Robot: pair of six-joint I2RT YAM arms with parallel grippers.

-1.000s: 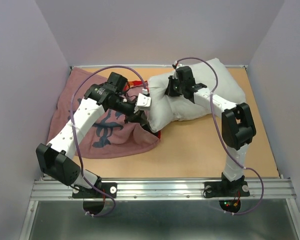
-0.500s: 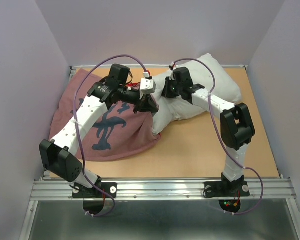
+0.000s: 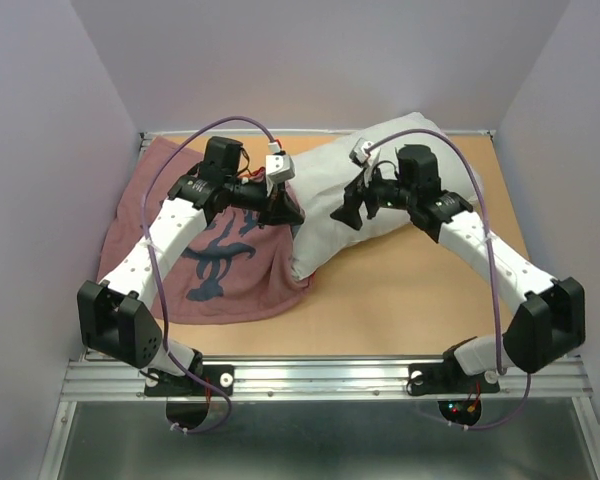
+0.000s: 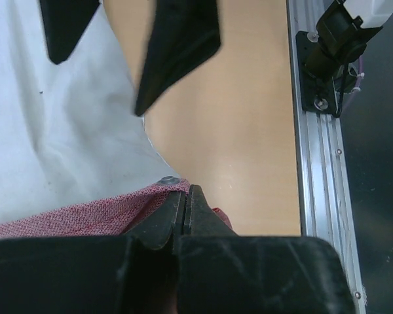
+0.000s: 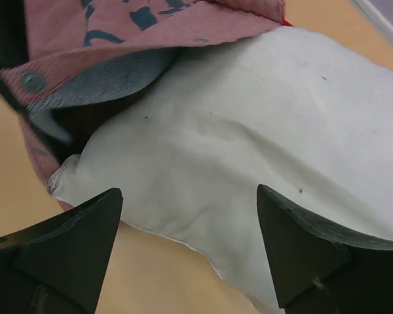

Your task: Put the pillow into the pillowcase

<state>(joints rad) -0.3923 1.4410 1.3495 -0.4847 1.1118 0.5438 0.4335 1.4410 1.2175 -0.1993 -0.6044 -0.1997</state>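
The pillowcase (image 3: 215,255) lies flat on the left half of the table (image 3: 400,300), dull pink face with dark blue characters upward, its far end close to the left wall (image 3: 40,150). The pillow (image 3: 390,165) lies slantwise from the middle of the table toward the rear right corner. Its near left corner sits just inside the mouth of the pillowcase and the rest is outside.

The left gripper (image 3: 283,208) has its fingers pressed together, clamped on the upper hem of that mouth close to a metal snap (image 5: 33,82). It holds the hem raised off the pillow, and a dark gap shows beneath. The right gripper (image 3: 348,212) hangs over the pillow's near left part with fingers (image 5: 72,242) wide apart, gripping nothing. I cannot tell whether they touch the cloth.

The left arm stretches across the pillowcase and hides part of the characters, with a purple cable (image 3: 230,125) arching above it. A metal rail (image 3: 330,375) along the near edge carries both arm bases
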